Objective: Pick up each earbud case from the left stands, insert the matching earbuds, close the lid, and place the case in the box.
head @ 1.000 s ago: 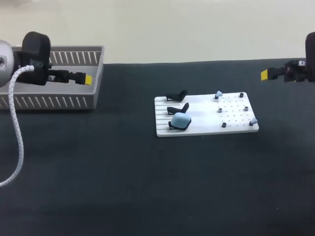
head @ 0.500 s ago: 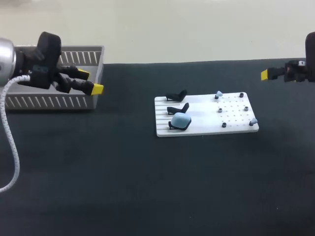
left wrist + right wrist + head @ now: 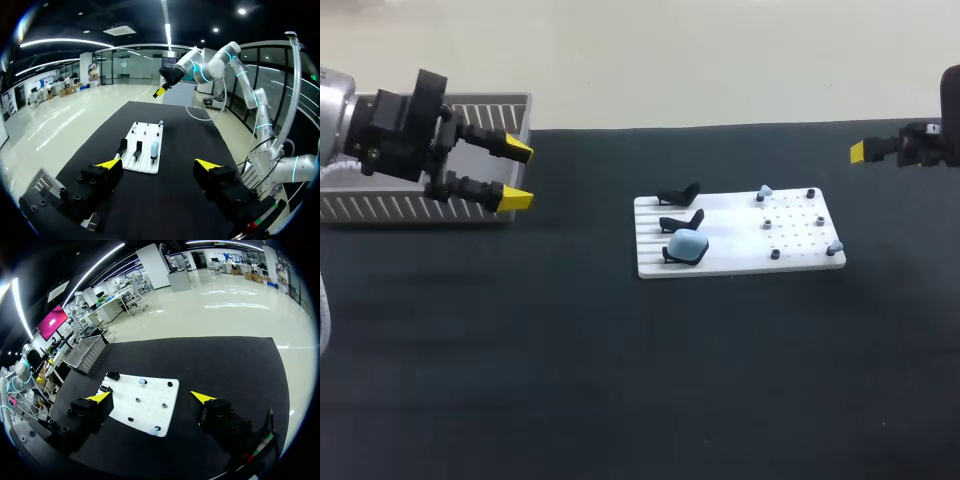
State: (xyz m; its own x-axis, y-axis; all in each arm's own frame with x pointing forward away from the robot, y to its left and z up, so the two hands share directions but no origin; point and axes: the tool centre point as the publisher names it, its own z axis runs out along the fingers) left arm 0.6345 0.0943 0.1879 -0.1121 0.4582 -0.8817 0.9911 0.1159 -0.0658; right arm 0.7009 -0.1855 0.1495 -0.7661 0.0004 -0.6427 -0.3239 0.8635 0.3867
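Clearance between the yellow tips of the left gripper is reading wide: the fingers are standing spread and gripping nothing, and the gripper is hanging just in front of the box, a grey plastic basket with slatted walls. From this gripper the earbud case is lying toward the middle of the table, well apart from it; in the left wrist view it is sitting almost straight ahead of the open fingers, and its longer side is appearing to run away from them, though that is a judgement. The case is a smooth, pale blue, rounded pebble shape, and it is resting on the nearest of three black stands; the other two are standing empty. The stands are occupying the ribbed end of a white board, the end facing the left arm. Two pale blue earbuds are perching at the board's perforated end, toward the right gripper, which is also hanging spread and empty, well apart from the board. The left gripper is judged the better placed for the case. The table's covering is looking matte and black.
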